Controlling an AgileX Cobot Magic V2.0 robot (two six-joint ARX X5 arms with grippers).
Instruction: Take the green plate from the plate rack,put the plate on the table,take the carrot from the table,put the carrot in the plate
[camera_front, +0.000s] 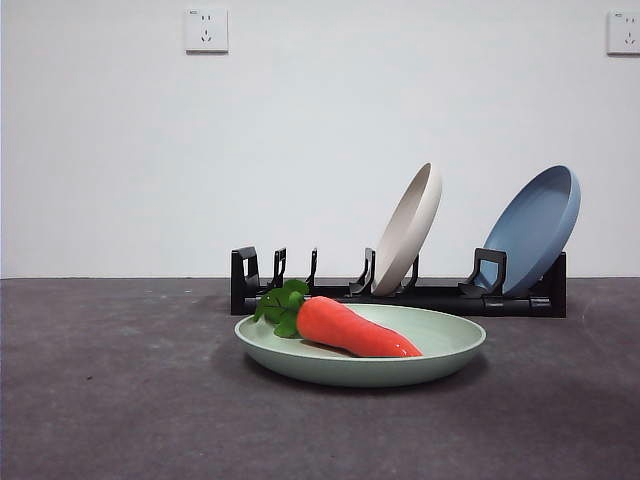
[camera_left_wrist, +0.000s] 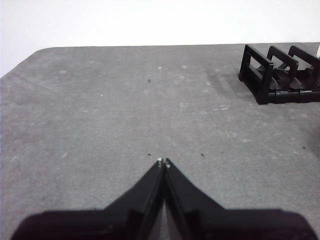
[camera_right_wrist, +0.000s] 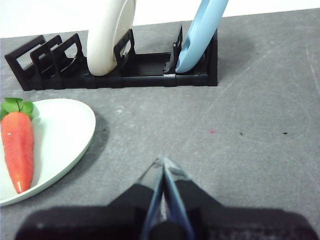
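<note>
Carrot (camera_front: 350, 328) is lying in the green plate (camera_front: 440, 345), center frame on the desk (camera_front: 110, 400), just in front of the plate rack (camera_front: 400, 292). Left pincer (camera_left_wrist: 163, 161) and right pincer (camera_right_wrist: 163, 161) are both sitting pressed together, holding nothing.

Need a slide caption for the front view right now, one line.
Carrot lying in the green plate on the table, in front of the plate rack holding a cream plate and a blue plate.
</note>
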